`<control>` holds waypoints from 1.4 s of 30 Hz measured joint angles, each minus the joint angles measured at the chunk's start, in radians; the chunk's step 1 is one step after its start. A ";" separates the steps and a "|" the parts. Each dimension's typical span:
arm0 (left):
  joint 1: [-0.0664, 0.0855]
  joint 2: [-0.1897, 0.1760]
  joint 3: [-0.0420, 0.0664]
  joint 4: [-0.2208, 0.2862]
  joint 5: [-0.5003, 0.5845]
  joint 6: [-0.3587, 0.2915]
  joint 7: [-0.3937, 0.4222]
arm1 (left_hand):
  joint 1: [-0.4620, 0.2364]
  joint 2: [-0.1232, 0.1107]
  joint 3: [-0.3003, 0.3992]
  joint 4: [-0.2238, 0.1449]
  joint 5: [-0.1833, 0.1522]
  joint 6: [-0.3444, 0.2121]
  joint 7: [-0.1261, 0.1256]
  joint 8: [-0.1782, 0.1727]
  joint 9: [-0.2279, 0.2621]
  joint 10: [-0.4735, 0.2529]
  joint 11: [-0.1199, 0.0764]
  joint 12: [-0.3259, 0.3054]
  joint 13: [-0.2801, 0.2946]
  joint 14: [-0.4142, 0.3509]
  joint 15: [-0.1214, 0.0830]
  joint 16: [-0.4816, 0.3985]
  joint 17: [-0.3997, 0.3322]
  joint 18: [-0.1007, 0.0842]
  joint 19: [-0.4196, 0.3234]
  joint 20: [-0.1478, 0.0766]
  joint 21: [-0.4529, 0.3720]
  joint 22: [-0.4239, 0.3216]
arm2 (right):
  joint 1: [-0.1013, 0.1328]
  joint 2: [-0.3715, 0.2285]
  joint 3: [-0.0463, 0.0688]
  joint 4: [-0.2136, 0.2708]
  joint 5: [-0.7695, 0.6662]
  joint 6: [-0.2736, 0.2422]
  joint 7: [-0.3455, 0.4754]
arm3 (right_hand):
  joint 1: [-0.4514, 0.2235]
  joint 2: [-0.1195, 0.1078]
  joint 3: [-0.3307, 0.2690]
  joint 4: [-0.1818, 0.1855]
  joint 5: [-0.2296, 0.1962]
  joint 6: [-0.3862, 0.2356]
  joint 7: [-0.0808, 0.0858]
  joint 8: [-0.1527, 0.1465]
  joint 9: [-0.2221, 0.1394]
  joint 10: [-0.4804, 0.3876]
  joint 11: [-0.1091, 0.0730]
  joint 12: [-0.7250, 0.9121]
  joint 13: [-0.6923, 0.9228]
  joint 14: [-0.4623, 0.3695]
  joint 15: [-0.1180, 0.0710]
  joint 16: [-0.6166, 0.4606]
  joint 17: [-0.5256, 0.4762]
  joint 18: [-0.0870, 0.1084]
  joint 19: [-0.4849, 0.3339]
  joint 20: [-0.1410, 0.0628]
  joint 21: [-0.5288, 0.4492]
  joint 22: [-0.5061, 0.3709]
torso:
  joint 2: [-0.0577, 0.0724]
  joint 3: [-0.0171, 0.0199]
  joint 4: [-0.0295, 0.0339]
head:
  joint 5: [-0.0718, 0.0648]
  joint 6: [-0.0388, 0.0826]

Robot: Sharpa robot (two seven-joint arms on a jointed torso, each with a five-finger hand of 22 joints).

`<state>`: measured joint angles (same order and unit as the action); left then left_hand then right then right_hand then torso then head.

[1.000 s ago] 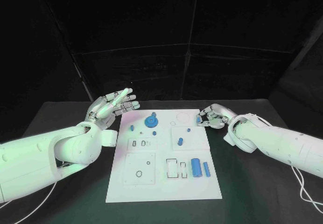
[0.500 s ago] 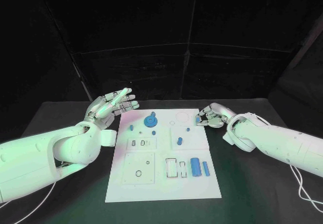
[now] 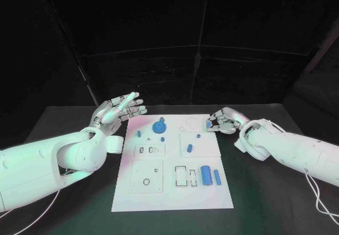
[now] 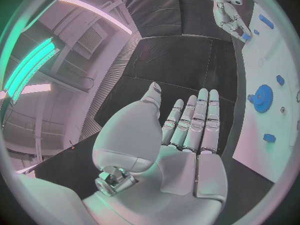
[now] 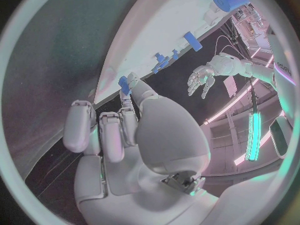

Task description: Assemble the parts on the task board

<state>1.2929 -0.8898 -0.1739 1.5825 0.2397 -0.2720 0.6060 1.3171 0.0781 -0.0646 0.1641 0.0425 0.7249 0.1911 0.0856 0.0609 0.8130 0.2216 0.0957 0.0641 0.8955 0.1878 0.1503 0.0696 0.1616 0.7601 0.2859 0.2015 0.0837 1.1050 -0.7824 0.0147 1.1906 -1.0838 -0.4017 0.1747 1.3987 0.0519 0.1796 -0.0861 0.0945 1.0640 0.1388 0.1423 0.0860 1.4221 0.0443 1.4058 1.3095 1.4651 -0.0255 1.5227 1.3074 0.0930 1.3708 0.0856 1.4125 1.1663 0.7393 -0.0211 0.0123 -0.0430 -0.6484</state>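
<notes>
In the head view, the white task board [image 3: 172,164] is lying in the middle of the black tabletop [image 3: 268,196]. Blue parts are sitting on it: a gear [image 3: 159,128] near the far end, a thick cylinder [image 3: 205,175] and a thin bar [image 3: 217,177] side by side nearer the robot. The left robot hand [image 3: 118,111] is hovering raised beside the board's far left corner, fingers spread and holding nothing. The right robot hand [image 3: 224,122] is sitting at the board's far right edge, pinching a small blue part [image 3: 209,125] between thumb and finger.

In the left wrist view, the left robot hand [image 4: 181,140] is lying flat and empty (fingers straight, side by side), with the gear [image 4: 263,96] showing on the board beyond.

In the right wrist view, the right robot hand [image 5: 125,135] is gripping the small blue part [image 5: 124,84] at its fingertips, just at the board's edge [image 5: 150,55].
</notes>
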 measured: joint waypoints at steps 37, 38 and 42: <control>0.012 0.021 0.000 -0.030 0.000 0.000 -0.002 | 0.004 0.004 0.000 -0.006 0.000 0.000 0.000 0.000 0.000 0.004 0.003 0.000 0.000 0.000 0.000 0.000 0.000 0.000 0.000 0.000 -0.004 -0.001 | 0.080 0.252 -0.028 0.245 -0.227 0.027 -0.447 | -0.031 -0.002 0.011 0.000 0.011 -0.003 -0.003 -0.001 0.000 0.000 0.000 0.000 0.000 0.000 0.000 0.000 0.000 0.000 0.000 0.000 0.000 -0.001 | -0.010 -0.0173 0.0157 | 0.055 -0.007; 0.012 0.021 0.000 -0.030 0.000 0.000 -0.002 | 0.004 0.004 0.000 -0.006 0.000 0.000 0.000 0.000 0.000 0.004 0.004 0.000 0.000 0.000 0.000 0.000 0.000 0.000 0.000 0.000 -0.004 -0.001 | 0.076 0.259 -0.029 0.245 -0.239 0.035 -0.455 | -0.031 -0.002 0.011 0.000 0.011 -0.003 -0.003 -0.001 0.000 0.000 0.000 0.000 0.000 0.000 0.000 0.000 0.000 0.000 0.000 0.000 0.000 -0.001 | -0.010 -0.0171 0.0158 | 0.057 -0.007; 0.012 0.022 0.000 -0.030 0.000 0.000 -0.002 | 0.004 0.004 0.000 -0.006 0.000 0.000 0.000 0.000 0.000 0.004 0.004 0.000 0.000 0.000 0.000 0.000 0.000 0.000 0.000 0.000 -0.004 0.000 | 0.062 0.276 -0.035 0.248 -0.274 0.057 -0.478 | -0.042 -0.003 0.013 0.002 0.016 -0.003 -0.003 -0.003 0.000 0.000 0.000 0.000 0.000 0.000 0.000 0.000 0.000 0.000 0.000 0.000 0.000 0.001 | -0.011 -0.0163 0.0169 | 0.062 -0.006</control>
<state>1.3052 -0.8680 -0.1737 1.5521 0.2397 -0.2721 0.6040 1.3211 0.0822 -0.0646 0.1583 0.0425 0.7251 0.1909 0.0857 0.0612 0.8165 0.2251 0.0958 0.0641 0.8955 0.1878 0.1503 0.0697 0.1616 0.7601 0.2859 0.1976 0.0832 1.1668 -0.5064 -0.0199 1.4390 -1.3583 -0.3448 -0.3036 1.3563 0.0489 0.1922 -0.0845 0.1109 1.0610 0.1358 0.1388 0.0861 1.4220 0.0445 1.4057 1.3094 1.4651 -0.0253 1.5225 1.3075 0.0930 1.3707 0.0858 1.4125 1.1673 0.7287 -0.0374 0.0291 0.0189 -0.6541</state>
